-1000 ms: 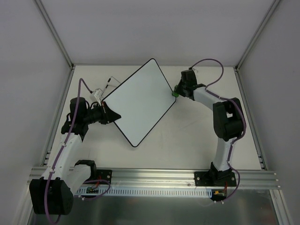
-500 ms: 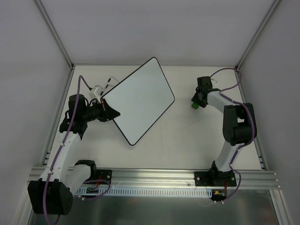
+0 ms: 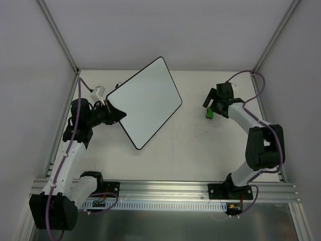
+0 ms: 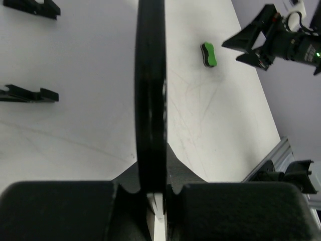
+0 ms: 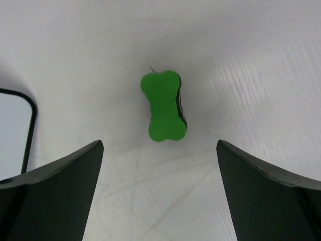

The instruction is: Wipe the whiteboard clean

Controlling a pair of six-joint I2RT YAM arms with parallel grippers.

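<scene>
The whiteboard (image 3: 145, 100) is a white board with a black rim, turned diamond-wise left of centre, and no writing shows on its face. My left gripper (image 3: 120, 114) is shut on its left corner. In the left wrist view the black rim (image 4: 150, 75) runs straight up from between the clamped jaws of that gripper (image 4: 153, 188), with two black feet (image 4: 27, 94) to its left. A green bone-shaped eraser (image 3: 209, 114) (image 5: 163, 106) (image 4: 209, 54) lies on the table, apart from the board. My right gripper (image 3: 210, 106) (image 5: 160, 150) hangs over it, open wide, fingers clear of it.
A white connector on a cable (image 3: 98, 92) sits by the left wrist. The aluminium rail (image 3: 165, 188) with both arm bases runs along the near edge. Enclosure walls and posts close in the table on the left, back and right. The board's corner (image 5: 12, 130) shows in the right wrist view.
My right gripper left the board's right corner, moved right, opened and let the green eraser go onto the table. The left gripper shifted the held board slightly up and left.
</scene>
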